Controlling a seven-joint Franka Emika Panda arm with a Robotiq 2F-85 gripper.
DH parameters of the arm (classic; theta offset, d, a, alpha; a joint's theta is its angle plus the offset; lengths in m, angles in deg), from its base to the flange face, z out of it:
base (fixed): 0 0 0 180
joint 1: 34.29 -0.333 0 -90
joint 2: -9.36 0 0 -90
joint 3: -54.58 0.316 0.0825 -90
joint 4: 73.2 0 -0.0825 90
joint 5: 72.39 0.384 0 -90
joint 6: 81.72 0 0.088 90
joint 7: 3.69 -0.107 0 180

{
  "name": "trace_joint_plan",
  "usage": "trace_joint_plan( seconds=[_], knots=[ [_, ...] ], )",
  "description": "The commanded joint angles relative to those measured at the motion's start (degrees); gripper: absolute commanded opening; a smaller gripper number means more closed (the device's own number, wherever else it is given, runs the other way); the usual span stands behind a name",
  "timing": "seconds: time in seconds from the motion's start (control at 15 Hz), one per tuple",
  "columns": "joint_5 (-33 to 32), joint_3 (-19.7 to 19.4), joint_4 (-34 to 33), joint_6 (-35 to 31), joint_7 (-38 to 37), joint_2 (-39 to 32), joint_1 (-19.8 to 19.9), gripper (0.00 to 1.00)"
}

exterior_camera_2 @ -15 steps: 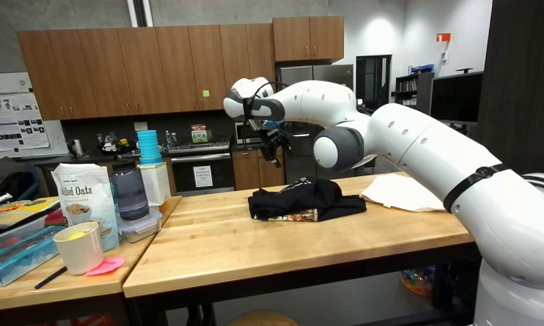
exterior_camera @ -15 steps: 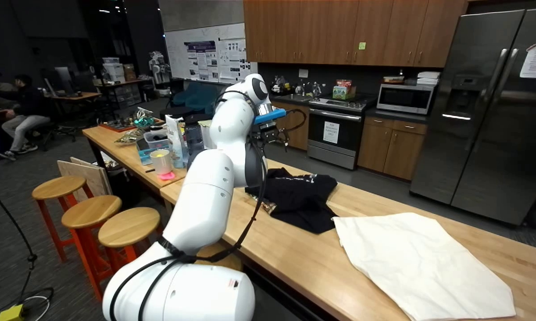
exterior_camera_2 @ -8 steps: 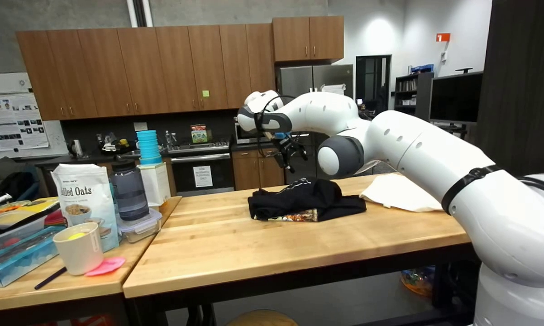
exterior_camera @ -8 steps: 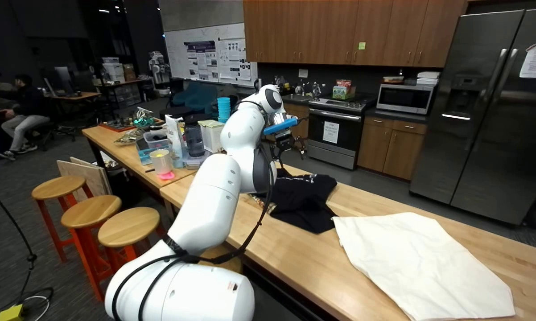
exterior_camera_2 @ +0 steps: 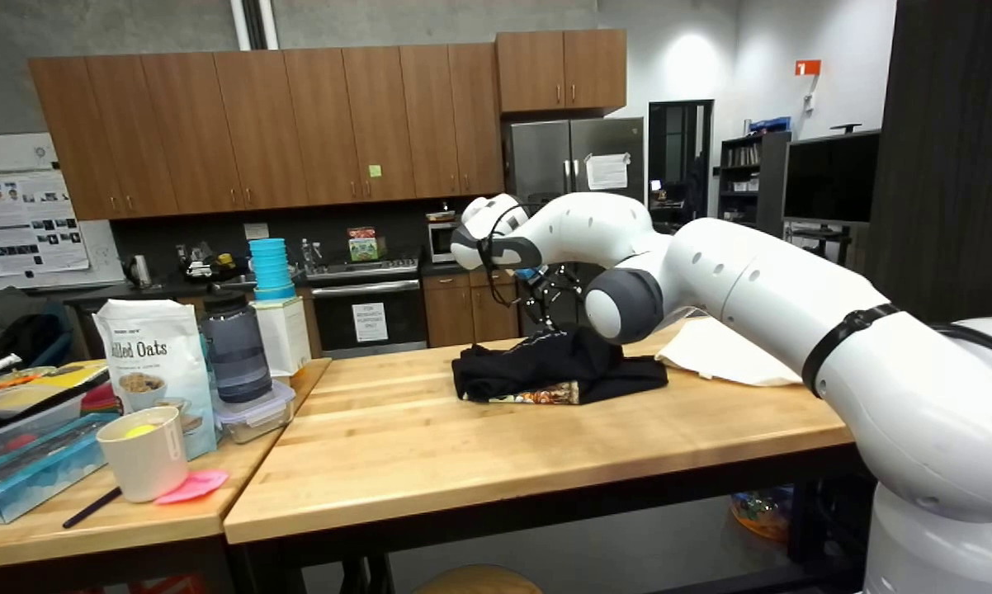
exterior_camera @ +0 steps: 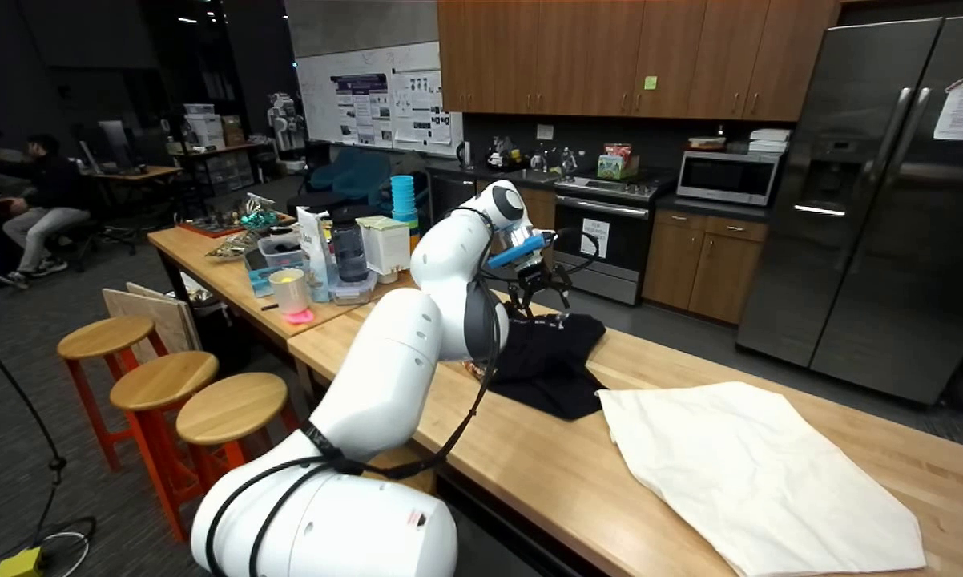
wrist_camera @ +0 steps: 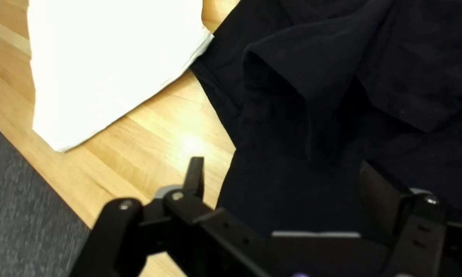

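Observation:
A crumpled black garment (exterior_camera: 547, 365) with a printed patch lies on the wooden table in both exterior views. It fills much of the wrist view, its loose folds (wrist_camera: 311, 77) spread ahead of the fingers. My gripper (wrist_camera: 280, 161) is open, its two fingers wide apart with the dark fabric, the white cloth and the table seen beyond them. In an exterior view the gripper (exterior_camera: 547, 304) hangs low over the far part of the garment; whether the tips touch it I cannot tell. Beside the garment lies a flat white cloth (exterior_camera: 758, 473), its corner against the dark fabric in the wrist view (wrist_camera: 112, 69).
On the adjoining table stand an oats bag (exterior_camera_2: 153, 363), a dark bottle (exterior_camera_2: 236, 346), a mug (exterior_camera_2: 144, 454), a lidded container (exterior_camera_2: 252, 412) and stacked blue cups (exterior_camera_2: 271, 268) on a box. Several stools (exterior_camera: 233, 409) line the near side. The table's edge (wrist_camera: 35, 169) drops to grey floor.
The arm has swung to the right and lowered in both exterior views, bringing the open gripper down over the black garment. Both cloths lie as before.

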State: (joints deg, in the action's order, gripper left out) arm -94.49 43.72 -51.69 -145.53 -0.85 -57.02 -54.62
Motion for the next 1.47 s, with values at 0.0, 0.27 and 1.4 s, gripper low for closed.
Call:
trace_joint_plan(
  seconds=[0.0,0.27,1.4],
  knots=[
    [-1.58,-2.17,-1.64,2.26,-4.9,-2.31,0.38,1.0],
    [-0.8,-2.21,-1.78,4.85,-8.25,-3.68,1.04,1.0],
    [16.71,9.45,-0.19,3.74,-9.78,-3.07,6.62,1.0]
  ],
)
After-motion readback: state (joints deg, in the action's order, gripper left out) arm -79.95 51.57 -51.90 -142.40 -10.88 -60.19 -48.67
